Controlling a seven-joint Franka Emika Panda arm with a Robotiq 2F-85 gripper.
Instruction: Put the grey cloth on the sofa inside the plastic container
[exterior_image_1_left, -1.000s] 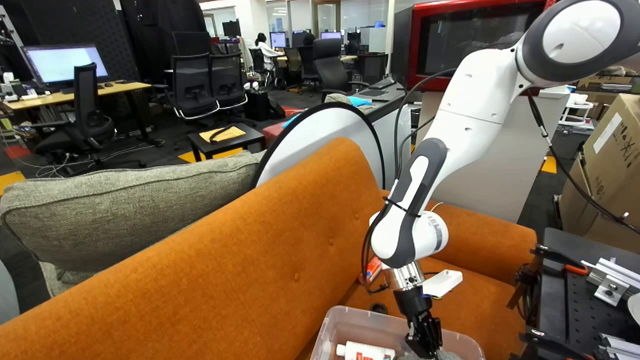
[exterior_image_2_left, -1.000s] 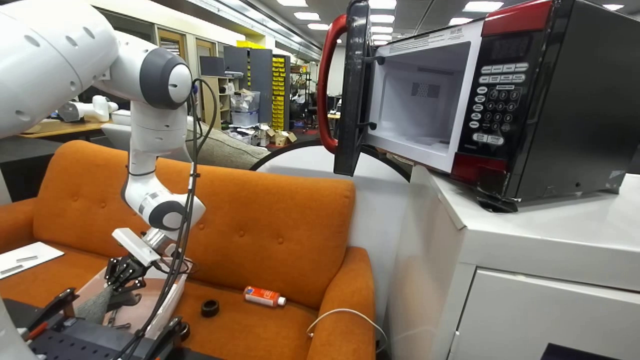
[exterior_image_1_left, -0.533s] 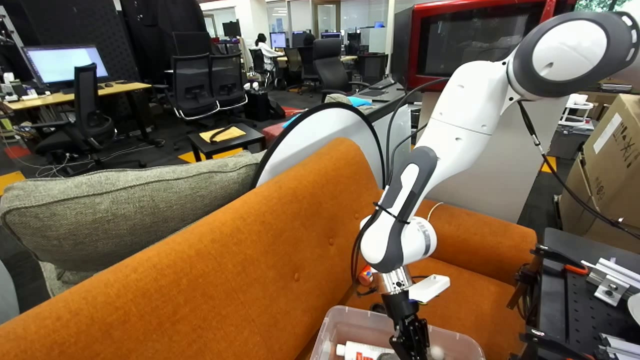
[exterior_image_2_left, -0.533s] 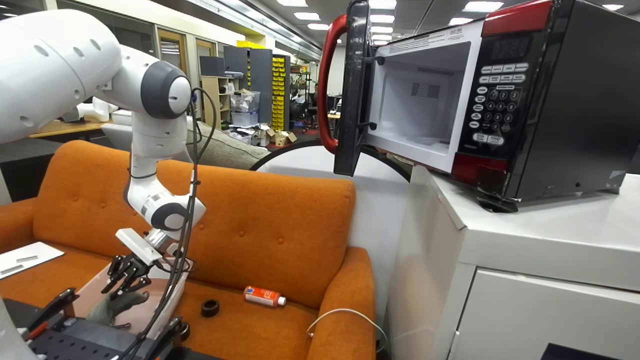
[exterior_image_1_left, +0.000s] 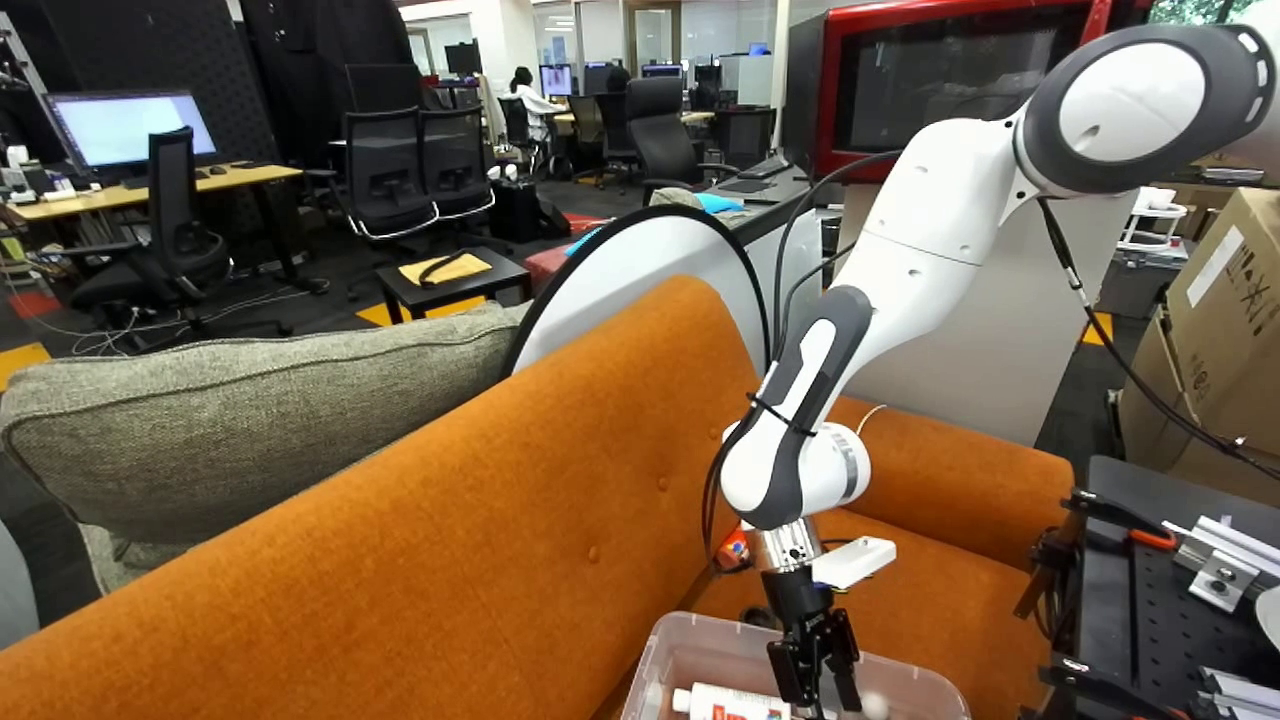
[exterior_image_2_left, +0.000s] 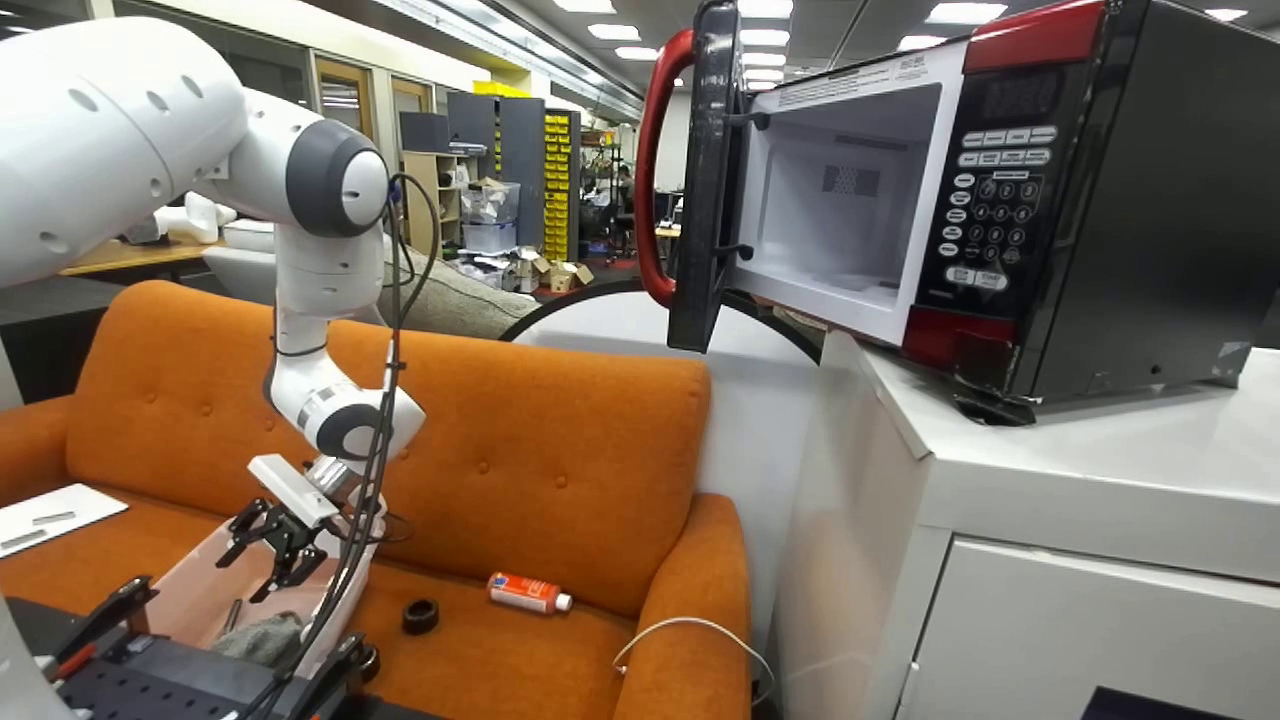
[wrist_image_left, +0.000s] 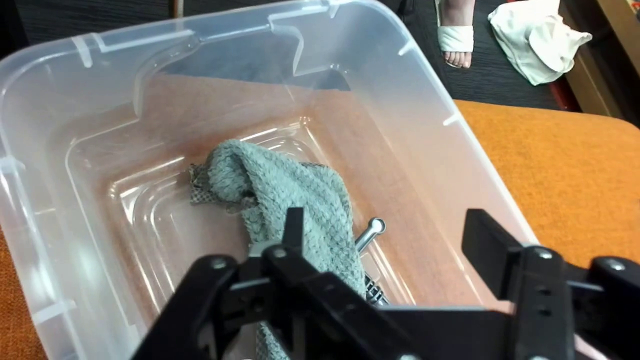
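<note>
Sofa (exterior_image_2_left: 540, 440): orange, its backrest buttoned, in both exterior views; it fills the lower left of the frame in an exterior view that also takes in the office.
Office: a lit monitor (exterior_image_1_left: 135, 128) and black chairs (exterior_image_1_left: 385, 170) at upper left, a person (exterior_image_1_left: 533, 100) in white at top centre.
Behind the backrest: a grey cushion (exterior_image_1_left: 260, 420) at left, a black-rimmed white disc (exterior_image_1_left: 640, 290) near the centre.
Microwave (exterior_image_2_left: 1150, 200): red and black, door swung out, on a white cabinet (exterior_image_2_left: 1080, 450) at right of the frame.
Tabletop (exterior_image_1_left: 1175, 630): black, perforated, at lower right, carrying clamps (exterior_image_1_left: 1120, 515).
Seat: an orange-red bottle (exterior_image_2_left: 525, 593) on its side at lower centre; a black ring (exterior_image_2_left: 420, 622) between it and the container; a white board (exterior_image_2_left: 75, 505) at the left edge.
Armrest: a white cable (exterior_image_2_left: 690, 621) looped over it.
In the way: in an exterior view, the tabletop and hanging cables (exterior_image_2_left: 374, 470) partly hide the container.
Plastic container (wrist_image_left: 425, 150): clear, on the seat; a white bottle (exterior_image_1_left: 735, 703) and a metal rod (wrist_image_left: 369, 235) lie inside.
Grey cloth (wrist_image_left: 310, 200): crumpled inside the container, centre of the wrist view, partly covered by a black finger.
End effector (wrist_image_left: 385, 230): fingers spread wide, over the container.
Floor: a sandalled foot (wrist_image_left: 456, 40) and white fabric (wrist_image_left: 537, 42) at upper right of the wrist view.
</note>
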